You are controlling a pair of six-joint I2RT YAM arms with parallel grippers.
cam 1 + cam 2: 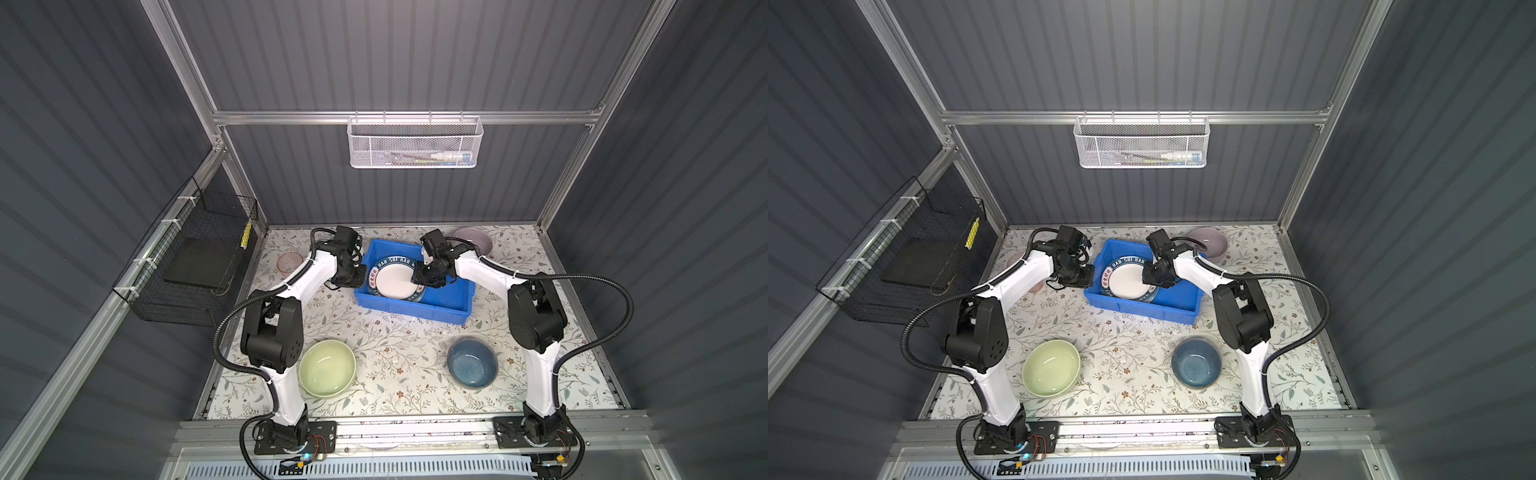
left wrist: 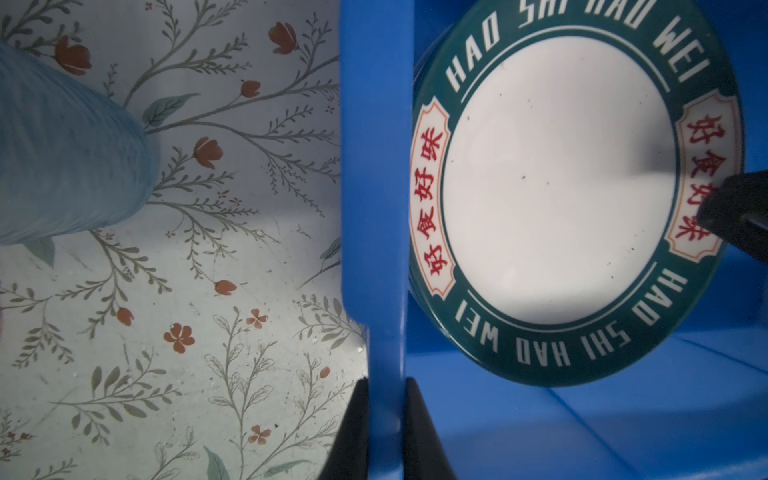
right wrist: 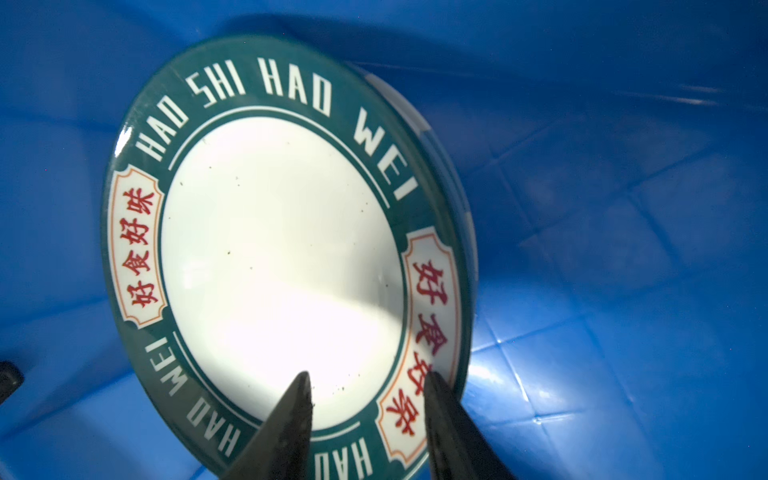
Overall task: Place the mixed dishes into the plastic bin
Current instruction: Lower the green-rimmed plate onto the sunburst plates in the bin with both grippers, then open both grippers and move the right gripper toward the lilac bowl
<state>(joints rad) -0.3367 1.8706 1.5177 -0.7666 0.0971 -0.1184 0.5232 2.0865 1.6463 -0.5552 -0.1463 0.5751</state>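
The blue plastic bin (image 1: 415,311) (image 1: 1142,311) stands at the back middle of the table. In it lies a plate with a dark lettered rim (image 1: 392,279) (image 1: 1127,281) (image 2: 557,183) (image 3: 282,257), on top of a striped plate edge (image 3: 422,126). My left gripper (image 1: 362,279) (image 2: 385,399) is shut on the bin's left wall (image 2: 376,208). My right gripper (image 1: 417,278) (image 3: 368,376) hangs open just over the plate's right rim, holding nothing. A green bowl (image 1: 327,368), a blue bowl (image 1: 472,362), a pink bowl (image 1: 473,240) and a pink tumbler (image 1: 289,262) stand on the table.
A translucent blue tumbler (image 2: 70,158) stands on the flowered cloth left of the bin. A black wire basket (image 1: 195,266) hangs on the left wall. A white mesh basket (image 1: 415,143) hangs on the back rail.
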